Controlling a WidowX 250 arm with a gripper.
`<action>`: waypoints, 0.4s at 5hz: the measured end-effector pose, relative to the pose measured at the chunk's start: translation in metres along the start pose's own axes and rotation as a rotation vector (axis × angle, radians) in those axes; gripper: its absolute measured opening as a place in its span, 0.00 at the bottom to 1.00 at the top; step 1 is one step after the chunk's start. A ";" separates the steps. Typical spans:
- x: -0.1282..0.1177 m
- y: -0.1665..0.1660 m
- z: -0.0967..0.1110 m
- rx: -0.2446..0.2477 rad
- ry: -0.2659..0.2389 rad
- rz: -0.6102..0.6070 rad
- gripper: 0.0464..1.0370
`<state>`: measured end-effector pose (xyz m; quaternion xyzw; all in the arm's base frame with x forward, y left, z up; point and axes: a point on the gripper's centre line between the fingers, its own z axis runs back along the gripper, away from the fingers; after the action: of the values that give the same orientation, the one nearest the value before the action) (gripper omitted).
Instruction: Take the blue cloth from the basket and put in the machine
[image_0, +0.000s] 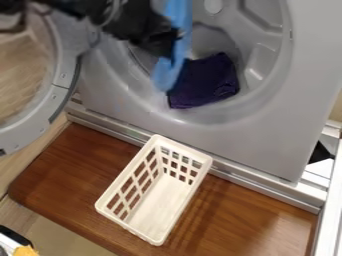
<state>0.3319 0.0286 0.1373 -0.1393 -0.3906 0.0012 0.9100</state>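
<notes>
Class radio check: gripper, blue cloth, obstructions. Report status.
Gripper holding blue cloth. Cloth hanging at mouth of machine. Door open; purple cloth inside, seemingly no block.

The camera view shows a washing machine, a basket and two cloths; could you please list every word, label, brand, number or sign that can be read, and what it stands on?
None can be read on the washing machine, door, basket, blue cloth or purple cloth.
Dark mark on the door's ring: too small to tell whether it is print.
</notes>
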 end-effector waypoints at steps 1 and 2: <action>0.015 -0.007 -0.024 -0.032 0.010 -0.020 0.01; 0.016 -0.012 -0.053 -0.076 0.046 -0.022 0.01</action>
<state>0.3795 0.0053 0.1173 -0.1693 -0.3706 -0.0267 0.9128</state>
